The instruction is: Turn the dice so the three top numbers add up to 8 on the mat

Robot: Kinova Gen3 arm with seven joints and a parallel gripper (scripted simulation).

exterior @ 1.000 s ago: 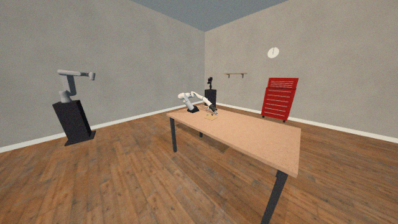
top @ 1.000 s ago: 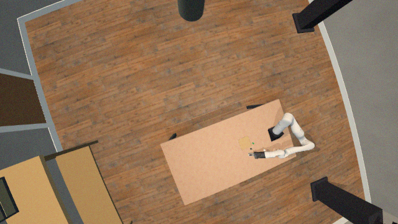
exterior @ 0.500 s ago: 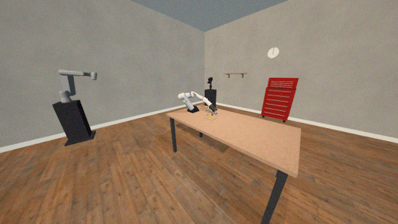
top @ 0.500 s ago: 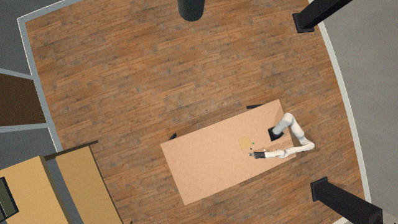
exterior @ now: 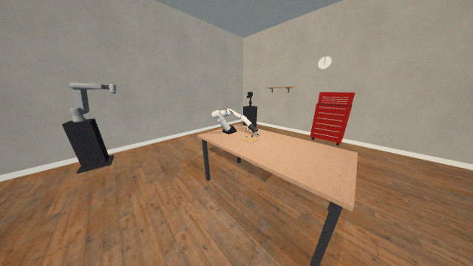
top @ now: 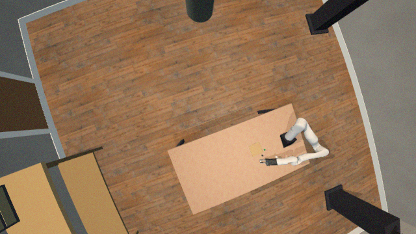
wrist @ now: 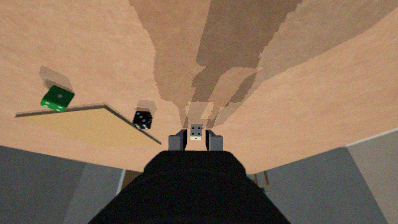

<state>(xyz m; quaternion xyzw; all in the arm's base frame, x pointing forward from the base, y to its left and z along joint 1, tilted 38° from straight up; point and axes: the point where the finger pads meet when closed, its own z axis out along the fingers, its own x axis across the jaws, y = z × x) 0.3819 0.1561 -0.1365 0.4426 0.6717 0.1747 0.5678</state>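
Firstly, one long wooden table (top: 211, 175) (exterior: 295, 159) (wrist: 310, 115), giving the work its level support. Item, white Kinova Gen3 arm (top: 311, 134) (exterior: 222, 122), bent out and back so its wrist reaches low over the tabletop. Item, square yellow mat (top: 255, 149) (exterior: 251, 140) (wrist: 95, 125), flat, the intended resting place for all three dice. Item, two-finger gripper (top: 260, 161) (exterior: 257, 135) (wrist: 196, 136), part-open, clasping nothing; its fingers straddle a die with a gap each side, presumably lined up for a grasp and turn. Item, green die (top: 264, 149) (wrist: 57, 98), just beside the mat, left in the wrist view. Item, black die (top: 262, 155) (wrist: 143, 120), by the mat's right-hand edge there. Item, grey die (wrist: 196, 131), between the fingers, off the mat, a four-pip face showing.

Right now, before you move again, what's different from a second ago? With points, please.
My end effector (top: 260, 161) (exterior: 257, 135) (wrist: 196, 136) seems to have come down a tiny bit toward the table (top: 227, 162) (exterior: 295, 159) (wrist: 310, 100). The gray arm (exterior: 92, 86) across the room looks to have shifted its tip slightly right. I can't see anything grabbed or let go. The mat (top: 255, 149) (exterior: 251, 140) (wrist: 95, 125) looks just the same.
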